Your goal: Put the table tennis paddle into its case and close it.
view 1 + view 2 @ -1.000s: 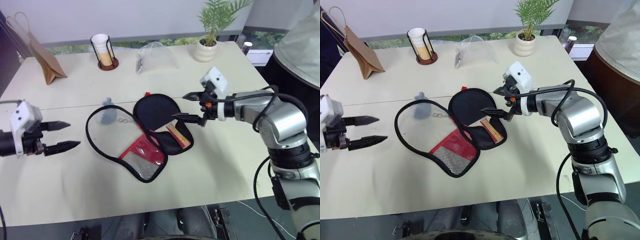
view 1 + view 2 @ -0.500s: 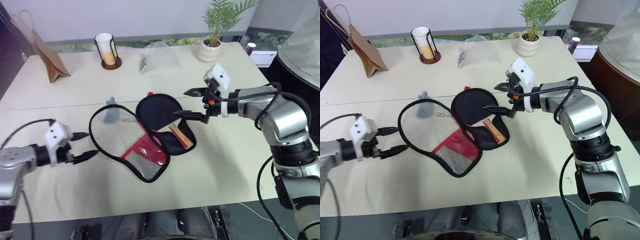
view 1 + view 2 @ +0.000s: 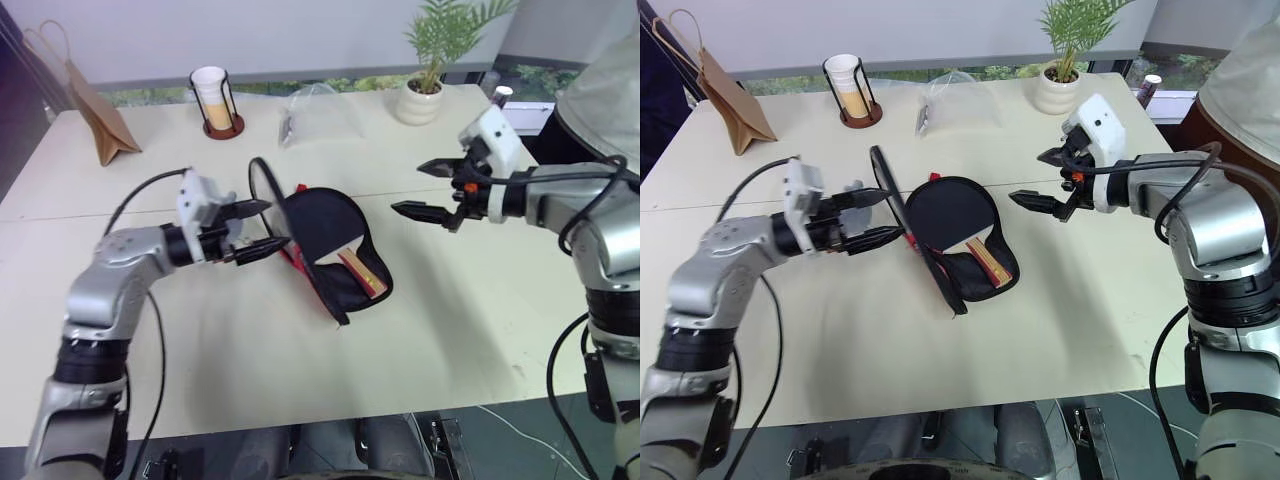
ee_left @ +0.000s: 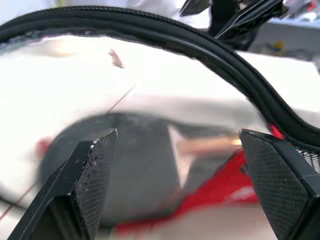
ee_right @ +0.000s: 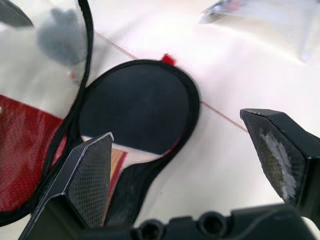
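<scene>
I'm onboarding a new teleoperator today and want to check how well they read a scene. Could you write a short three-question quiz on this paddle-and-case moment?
1. True or false: the table tennis paddle already lies in the lower half of the case.
2. Which gripper is at the raised case lid? A) left gripper B) right gripper
3. Fill in: the jaws of the right gripper stand ____.

Key: 1 true; 2 A; 3 open, holding nothing, off to the paddle's side above the table.
</scene>
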Robot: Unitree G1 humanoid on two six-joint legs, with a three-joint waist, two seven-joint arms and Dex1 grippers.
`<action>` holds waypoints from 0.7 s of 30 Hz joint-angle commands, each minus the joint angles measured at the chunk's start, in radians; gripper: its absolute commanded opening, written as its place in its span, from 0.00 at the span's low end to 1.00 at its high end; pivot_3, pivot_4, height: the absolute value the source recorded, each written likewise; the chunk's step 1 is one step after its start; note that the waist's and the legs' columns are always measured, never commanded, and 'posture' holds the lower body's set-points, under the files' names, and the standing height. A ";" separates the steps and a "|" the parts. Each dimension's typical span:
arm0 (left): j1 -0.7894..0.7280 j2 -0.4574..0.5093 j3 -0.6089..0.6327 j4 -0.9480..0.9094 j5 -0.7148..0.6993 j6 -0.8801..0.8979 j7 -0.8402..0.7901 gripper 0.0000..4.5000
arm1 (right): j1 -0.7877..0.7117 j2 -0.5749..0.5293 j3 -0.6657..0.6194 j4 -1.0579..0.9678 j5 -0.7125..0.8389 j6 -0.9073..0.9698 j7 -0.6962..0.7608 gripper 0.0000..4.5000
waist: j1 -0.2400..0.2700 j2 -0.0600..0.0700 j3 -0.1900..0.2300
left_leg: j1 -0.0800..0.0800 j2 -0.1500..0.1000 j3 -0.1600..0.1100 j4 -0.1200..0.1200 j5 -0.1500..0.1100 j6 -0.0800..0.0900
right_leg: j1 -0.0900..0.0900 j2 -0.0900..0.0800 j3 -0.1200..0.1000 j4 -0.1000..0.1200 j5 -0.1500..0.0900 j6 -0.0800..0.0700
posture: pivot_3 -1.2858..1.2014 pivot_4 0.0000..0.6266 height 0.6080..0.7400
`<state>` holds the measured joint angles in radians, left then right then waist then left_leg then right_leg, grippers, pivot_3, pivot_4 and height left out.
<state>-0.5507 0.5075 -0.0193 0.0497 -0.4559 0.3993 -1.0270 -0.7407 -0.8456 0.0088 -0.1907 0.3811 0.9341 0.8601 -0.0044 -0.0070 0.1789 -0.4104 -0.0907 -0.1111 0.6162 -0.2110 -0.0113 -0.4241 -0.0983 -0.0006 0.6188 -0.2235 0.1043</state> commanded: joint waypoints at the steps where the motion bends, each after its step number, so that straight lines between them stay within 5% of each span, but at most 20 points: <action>1: -0.096 -0.110 -0.106 0.248 0.125 -0.148 0.007 0.89 | 0.005 -0.004 -0.056 -0.011 0.044 0.065 -0.012 0.99 | 0.001 0.000 0.000 | 0.000 0.000 0.000 0.000 0.000 0.000 | 0.000 0.000 0.000 0.000 0.000 0.000 | 0.52 0.24 1.00; 5: -0.196 -0.206 -0.172 0.511 0.258 -0.323 0.044 0.89 | 0.011 0.015 -0.054 0.019 0.095 0.150 -0.003 0.99 | -0.006 -0.001 0.000 | 0.000 0.000 0.001 0.001 0.000 0.001 | 0.000 0.000 0.001 0.000 0.001 0.002 | 0.52 0.24 1.00; 9: -0.227 -0.218 -0.156 0.570 0.275 -0.380 0.029 0.89 | 0.008 0.029 -0.012 0.075 0.108 0.164 0.020 0.99 | -0.011 -0.001 0.000 | 0.000 0.001 0.001 0.000 -0.001 0.001 | -0.001 0.000 0.001 0.000 0.001 0.002 | 0.52 0.24 1.00; 21: -0.012 0.039 0.037 -0.122 -0.028 0.015 -0.053 0.89 | -0.065 0.131 0.195 0.368 0.067 0.110 0.181 0.99 | -0.011 0.000 0.000 | 0.000 0.000 0.000 0.001 -0.001 0.001 | -0.001 0.000 0.001 0.001 0.002 0.002 | 0.52 0.24 1.00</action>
<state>-0.5609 0.5262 -0.0297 0.0167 -0.4263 0.3645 -1.0758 -0.7847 -0.7186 0.1957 0.1689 0.4568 1.0705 1.0160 -0.0156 -0.0073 0.1792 -0.4105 -0.0904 -0.1109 0.6168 -0.2117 -0.0101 -0.4254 -0.0979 0.0008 0.6204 -0.2220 0.1067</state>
